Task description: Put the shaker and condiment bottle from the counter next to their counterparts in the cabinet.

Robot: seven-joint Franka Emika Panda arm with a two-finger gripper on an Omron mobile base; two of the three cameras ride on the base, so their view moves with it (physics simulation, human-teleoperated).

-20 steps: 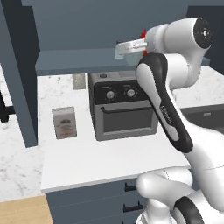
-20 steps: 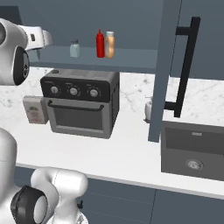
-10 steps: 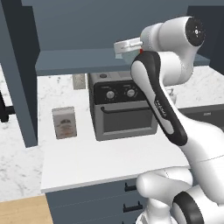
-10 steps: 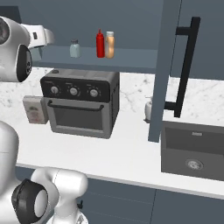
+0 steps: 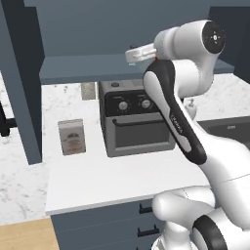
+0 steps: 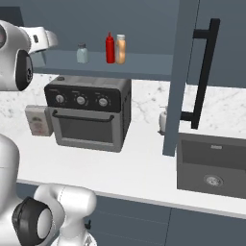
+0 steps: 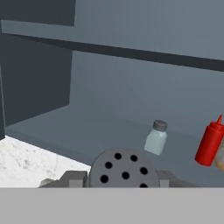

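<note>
The shaker's grey cap (image 7: 124,168), dotted with holes, sits between the fingers of my gripper (image 7: 124,178), which is shut on it; its body is hidden. The hand (image 5: 138,52) hovers at the front edge of the cabinet shelf (image 5: 83,68), above the toaster oven; it is also at the left of the right base view (image 6: 42,39). On the shelf stand a pale shaker (image 6: 82,53) (image 7: 156,138), the red condiment bottle (image 6: 110,48) (image 7: 210,140) and, touching it, an orange bottle with a white cap (image 6: 120,49). The marble counter (image 6: 144,163) lies below.
A black toaster oven (image 5: 136,119) stands on the counter under the shelf, with a small box (image 5: 72,136) to its left. A small pale object (image 6: 163,121) sits by the open cabinet door (image 6: 178,77). A sink (image 6: 211,166) lies at the right.
The hand with the shaker has shifted a little forward at the shelf's front edge. The bottles and shaker on the shelf have not moved.
</note>
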